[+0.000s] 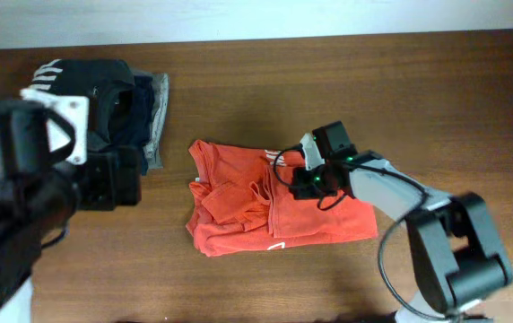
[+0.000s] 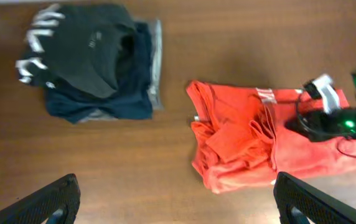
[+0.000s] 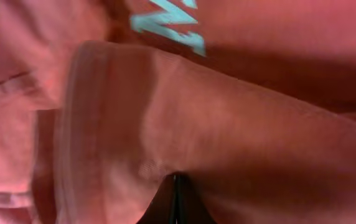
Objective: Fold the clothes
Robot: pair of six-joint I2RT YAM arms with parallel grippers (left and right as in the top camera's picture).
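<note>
Pinching a raised fold of the orange-red T-shirt toward its 2 o'clock part, fingers of the right gripper clamped tight on the cloth. Lying crumpled, partly folded, mid-table. Hovering toward 9 o'clock, left gripper spread wide, empty. Farthest, at 10 o'clock, stacked dark garments.

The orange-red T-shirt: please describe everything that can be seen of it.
The orange-red T-shirt looks like soft cotton, with white printed lettering and stitched hems. It lies partly folded on the brown wooden table. The side nearer the pile of dark garments is bunched in wrinkles, and the other side is flatter. The pile does not touch it. The right hand, shut, has its tips against the cloth. Whether it pinches a layer cannot be told.
</note>
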